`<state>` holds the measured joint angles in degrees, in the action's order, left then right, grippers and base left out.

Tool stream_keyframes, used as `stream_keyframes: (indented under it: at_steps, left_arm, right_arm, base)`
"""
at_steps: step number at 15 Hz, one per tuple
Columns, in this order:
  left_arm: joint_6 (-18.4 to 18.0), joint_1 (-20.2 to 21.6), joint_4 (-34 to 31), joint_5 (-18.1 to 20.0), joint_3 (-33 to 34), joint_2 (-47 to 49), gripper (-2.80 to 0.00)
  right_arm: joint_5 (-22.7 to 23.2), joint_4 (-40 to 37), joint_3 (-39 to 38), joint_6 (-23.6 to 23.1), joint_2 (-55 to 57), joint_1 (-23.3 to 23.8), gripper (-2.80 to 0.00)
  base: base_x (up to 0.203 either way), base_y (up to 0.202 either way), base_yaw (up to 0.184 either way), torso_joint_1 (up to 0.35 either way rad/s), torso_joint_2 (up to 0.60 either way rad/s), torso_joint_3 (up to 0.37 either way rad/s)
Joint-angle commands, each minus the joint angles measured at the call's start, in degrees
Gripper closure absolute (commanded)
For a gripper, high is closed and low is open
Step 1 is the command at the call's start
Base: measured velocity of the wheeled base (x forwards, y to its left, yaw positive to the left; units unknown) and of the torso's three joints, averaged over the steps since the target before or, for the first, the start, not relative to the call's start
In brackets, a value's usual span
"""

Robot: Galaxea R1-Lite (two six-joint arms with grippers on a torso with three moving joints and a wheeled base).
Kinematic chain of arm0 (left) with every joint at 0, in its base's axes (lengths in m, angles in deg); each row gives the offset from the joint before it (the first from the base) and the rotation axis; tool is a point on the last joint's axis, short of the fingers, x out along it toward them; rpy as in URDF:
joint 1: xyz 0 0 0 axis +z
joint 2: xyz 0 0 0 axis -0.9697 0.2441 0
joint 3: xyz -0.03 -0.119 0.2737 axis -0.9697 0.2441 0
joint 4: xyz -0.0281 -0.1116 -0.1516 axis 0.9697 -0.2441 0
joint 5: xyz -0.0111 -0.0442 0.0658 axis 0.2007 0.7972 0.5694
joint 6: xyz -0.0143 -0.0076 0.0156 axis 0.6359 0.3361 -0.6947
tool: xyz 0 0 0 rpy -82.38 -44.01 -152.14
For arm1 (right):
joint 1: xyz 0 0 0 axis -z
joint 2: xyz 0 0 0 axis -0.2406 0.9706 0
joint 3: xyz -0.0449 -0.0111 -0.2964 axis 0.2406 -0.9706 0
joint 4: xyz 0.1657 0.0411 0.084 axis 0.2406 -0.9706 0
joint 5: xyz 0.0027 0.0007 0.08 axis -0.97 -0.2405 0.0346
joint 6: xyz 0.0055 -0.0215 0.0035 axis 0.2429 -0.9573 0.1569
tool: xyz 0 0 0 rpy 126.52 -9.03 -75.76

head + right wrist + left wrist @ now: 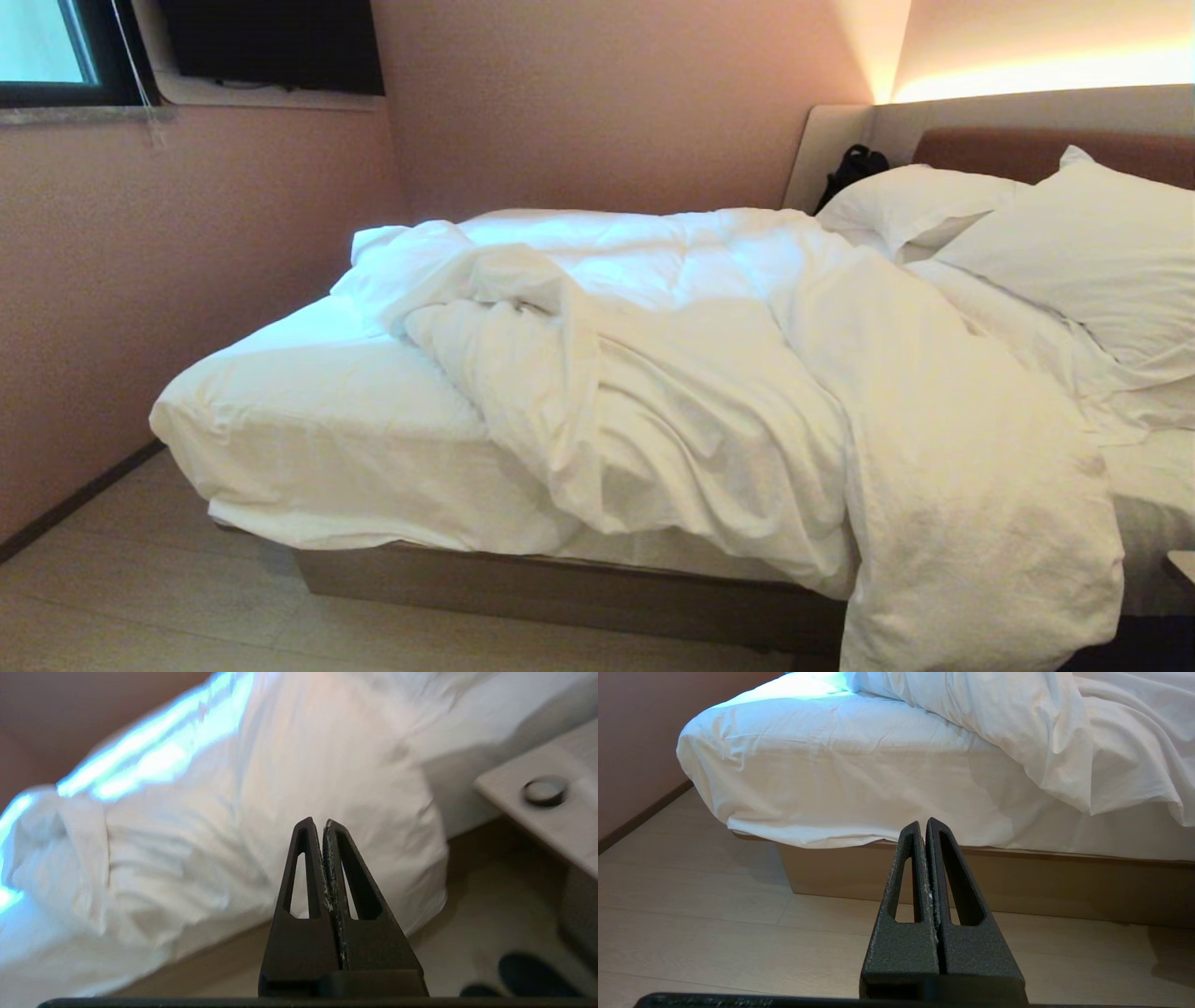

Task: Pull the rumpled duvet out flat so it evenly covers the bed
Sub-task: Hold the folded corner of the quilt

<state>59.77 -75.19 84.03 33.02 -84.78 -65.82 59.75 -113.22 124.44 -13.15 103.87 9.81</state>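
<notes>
Head view: duvet [709, 392] bunched across middle of bed [317, 420], one end spilling over near edge toward floor, foot-end sheet bare, pillows [1074, 252] at headboard. Left wrist view: left claw [923, 826] pressed together, empty, low before bed's base. Right wrist view: right claw [316, 823] together, empty, facing hanging duvet beside nightstand [546, 812].

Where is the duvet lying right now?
In the head view the duvet lies bunched across the middle of the bed, spilling over its near edge, beside the pillows.
</notes>
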Motion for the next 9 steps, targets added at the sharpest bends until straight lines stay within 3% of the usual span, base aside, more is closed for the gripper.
stream_keyframes:
  at_steps: [1,7,9]
  left_arm:
    - [0.0,0.0,0.0,0.0,0.0,0.1,0.0]
    - [0.0,0.0,0.0,0.0,0.0,0.1,0.0]
    - [0.1,0.0,0.0,0.0,0.0,0.0,0.0]
  right_arm:
    - [0.0,0.0,-0.8,-3.2,-6.0,1.3,0.0]
    - [5.0,0.9,-11.2,-10.9,-20.9,3.0,0.0]
    - [5.0,6.5,-17.2,-13.8,-22.5,3.1,0.0]
  base:
    - [0.0,0.0,0.0,0.0,0.0,0.0]
    - [0.0,0.0,0.0,0.0,0.0,0.0]
    - [0.0,0.0,0.0,0.0,0.0,0.0]
